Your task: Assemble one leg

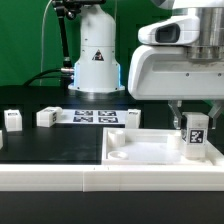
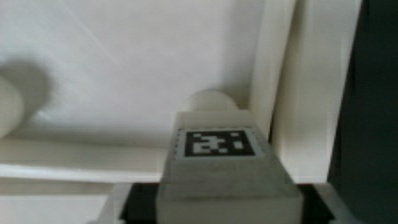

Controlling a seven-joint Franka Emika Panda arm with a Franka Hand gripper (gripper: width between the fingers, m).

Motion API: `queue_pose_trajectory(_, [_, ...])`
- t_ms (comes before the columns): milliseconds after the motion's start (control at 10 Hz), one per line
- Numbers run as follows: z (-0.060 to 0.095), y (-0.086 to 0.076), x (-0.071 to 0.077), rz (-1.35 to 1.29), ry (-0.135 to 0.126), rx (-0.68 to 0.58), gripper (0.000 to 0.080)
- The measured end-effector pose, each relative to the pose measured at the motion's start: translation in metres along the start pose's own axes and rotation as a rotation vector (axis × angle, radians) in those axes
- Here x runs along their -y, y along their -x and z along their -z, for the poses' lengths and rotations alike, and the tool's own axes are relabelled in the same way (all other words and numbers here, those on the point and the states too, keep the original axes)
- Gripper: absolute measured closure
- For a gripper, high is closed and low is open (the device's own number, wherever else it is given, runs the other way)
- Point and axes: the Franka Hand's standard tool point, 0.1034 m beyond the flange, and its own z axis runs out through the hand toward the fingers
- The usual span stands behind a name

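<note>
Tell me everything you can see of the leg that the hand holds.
The leg is a small white block, plastic-looking, with a square black-and-white tag on its side. It stands upright, gripped near its top by the hand, over a corner of the rimmed panel. Whether it touches the panel is unclear.

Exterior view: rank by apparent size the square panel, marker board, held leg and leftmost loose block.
1. square panel
2. marker board
3. leg in the gripper
4. leftmost loose block

The leg sits nearer the camera, so the last two may really match.
</note>
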Motion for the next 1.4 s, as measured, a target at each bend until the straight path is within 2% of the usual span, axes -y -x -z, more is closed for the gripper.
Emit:
queue_pose_trajectory(100, [-0.0004,-0.0003,-0.0004,-0.12,-0.022,0.004,0.0509])
queue_pose_trajectory(400, [-0.0016,-0.0023,0.0039,-0.427,-0.042,-0.003,0.0509])
queue_pose_trajectory(600, [-0.0017,-0.0046,0.0054,-0.639,-0.075,0.002,0.0509])
queue_pose_trajectory(900, [-0.0019,-0.0049,0.0044,-0.86,-0.078,0.022,0.0509])
queue_pose_trajectory(1200, [-0.002,-0.0053,0.003,-0.927,-0.089,0.029,0.0509])
queue_pose_trajectory(1300, [-0.002,-0.0052,0.0029,-0.896,-0.087,0.028,0.0431])
queue_pose_trajectory(1400, [-0.0023,-0.0046,0.0026,-0.811,-0.084,0.027,0.0431])
